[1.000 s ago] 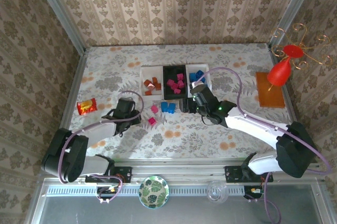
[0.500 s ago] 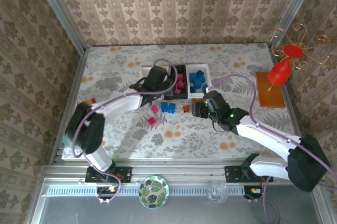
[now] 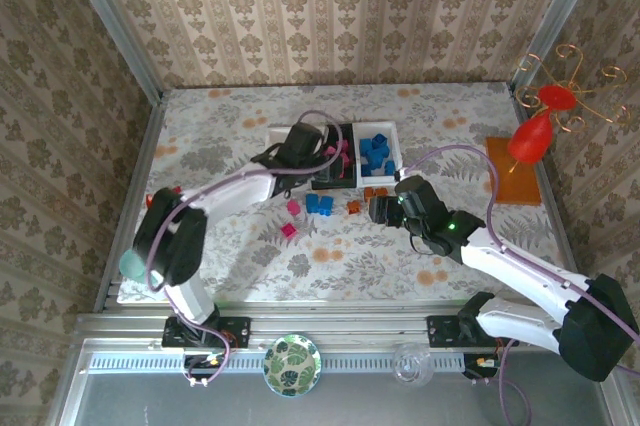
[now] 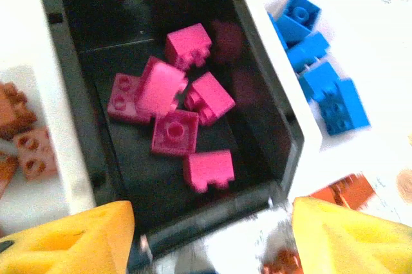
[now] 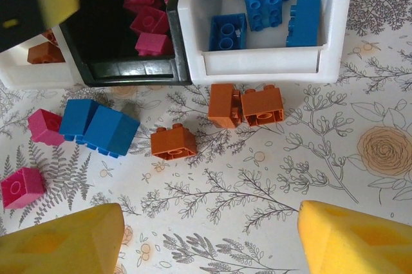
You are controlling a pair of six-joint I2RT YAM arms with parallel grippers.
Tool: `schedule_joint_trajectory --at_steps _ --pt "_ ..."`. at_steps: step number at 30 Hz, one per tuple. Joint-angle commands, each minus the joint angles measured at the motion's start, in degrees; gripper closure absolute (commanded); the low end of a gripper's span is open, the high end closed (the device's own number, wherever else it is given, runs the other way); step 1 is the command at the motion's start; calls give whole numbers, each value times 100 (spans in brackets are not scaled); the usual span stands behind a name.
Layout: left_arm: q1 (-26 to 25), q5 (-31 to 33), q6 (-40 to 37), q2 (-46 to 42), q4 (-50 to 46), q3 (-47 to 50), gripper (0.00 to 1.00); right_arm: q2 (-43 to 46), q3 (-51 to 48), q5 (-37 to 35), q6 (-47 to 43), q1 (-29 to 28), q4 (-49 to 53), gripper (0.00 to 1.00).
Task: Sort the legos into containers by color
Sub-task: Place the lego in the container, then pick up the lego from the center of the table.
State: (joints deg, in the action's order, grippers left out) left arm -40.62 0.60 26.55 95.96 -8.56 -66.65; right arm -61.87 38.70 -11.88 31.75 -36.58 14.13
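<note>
My left gripper hangs open over the near end of the black container, with nothing between its yellow fingers. Several pink legos lie in that tray. Brown legos sit in the white container to its left, blue legos in the white container to its right. My right gripper is open above bare table, just short of three loose orange legos. Two blue legos and two pink legos lie loose to their left.
An orange-brown mat with a red ornament stands at the right edge. A red snack packet peeks out behind the left arm. The three trays stand side by side mid-table, with the loose bricks just in front.
The left arm swung from the near-left table up to the black tray and its jaws opened there. The right gripper drew back from the trays toward the near right, staying open.
</note>
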Motion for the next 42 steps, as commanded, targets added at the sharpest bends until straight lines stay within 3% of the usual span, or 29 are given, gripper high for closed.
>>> schedule_joint_trajectory --at_steps 1,9,14,18,23,29,35,42 --pt "-67 95 189 -841 79 939 30 -12 -97 -78 71 19 -69 27" --pt "-205 219 630 -2489 -160 2988 22 -235 -250 10 112 19 -363 27" --pt "-270 327 755 -2573 -163 3545 16 -333 -215 29 104 19 -436 27" --pt "-245 330 738 -2006 81 3517 17 -309 -181 10 104 19 -429 27" --pt "-139 214 688 -1250 585 3425 30 -206 -178 -49 95 19 -331 27" --pt "-136 183 606 -954 739 3341 48 -52 -212 -106 68 36 -237 27" --pt "-197 172 591 -1224 557 3322 63 -104 -205 -103 62 71 -290 27" --pt "-385 190 414 -1785 -122 2519 68 -90 -260 -108 88 81 -346 27"
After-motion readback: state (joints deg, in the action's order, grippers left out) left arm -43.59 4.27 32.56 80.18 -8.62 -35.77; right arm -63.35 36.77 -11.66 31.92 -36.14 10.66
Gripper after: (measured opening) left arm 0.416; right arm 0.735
